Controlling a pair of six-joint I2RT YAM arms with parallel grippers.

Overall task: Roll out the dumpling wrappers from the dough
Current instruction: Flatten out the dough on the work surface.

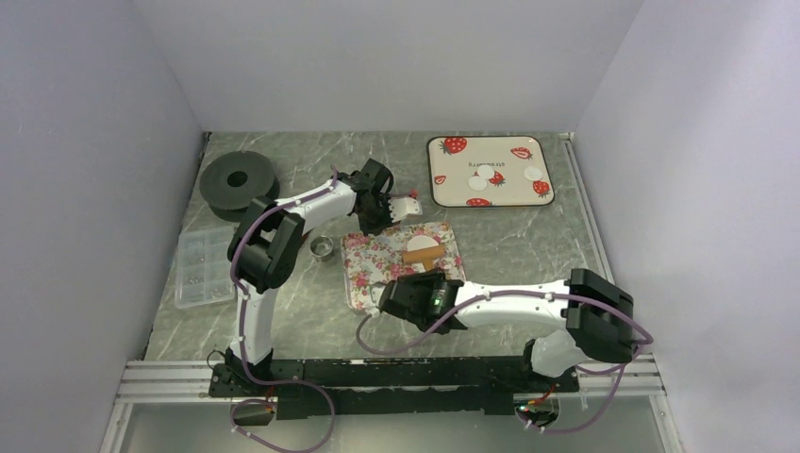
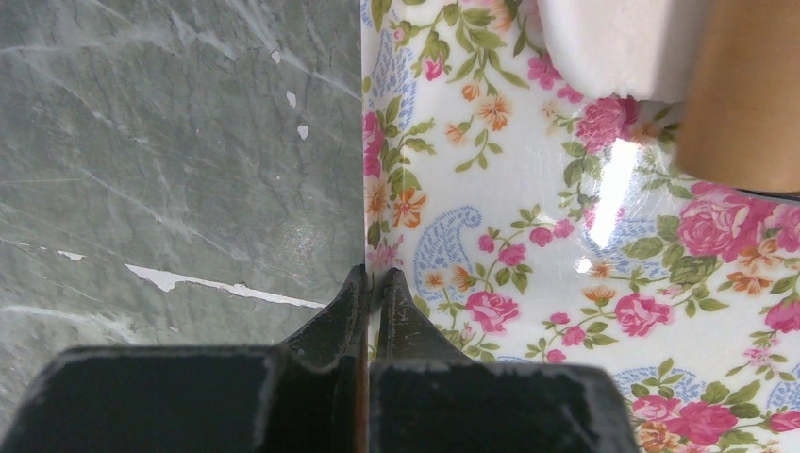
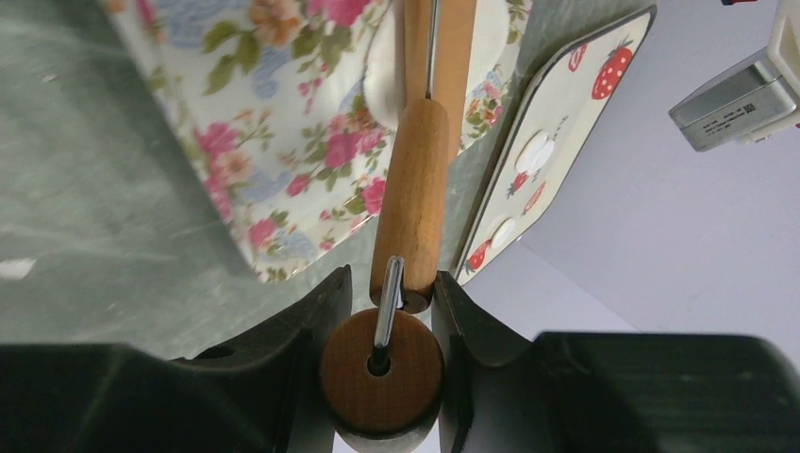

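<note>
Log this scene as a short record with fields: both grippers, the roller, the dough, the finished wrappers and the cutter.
left gripper: shut on the edge of the floral tray
right gripper: shut on the handle of the wooden roller
dough: white piece on the floral tray, against the roller
dumpling wrappers: a few white discs lying on the strawberry tray, far right
ring cutter: on the table, left of the floral tray

The rectangular tray (image 1: 363, 272) is white with pink roses, green leaves, blue paisley. The wooden rolling pin (image 3: 412, 198) on it is tan; the oblong tray (image 1: 509, 195) beyond it, cream with red strawberries.
</note>
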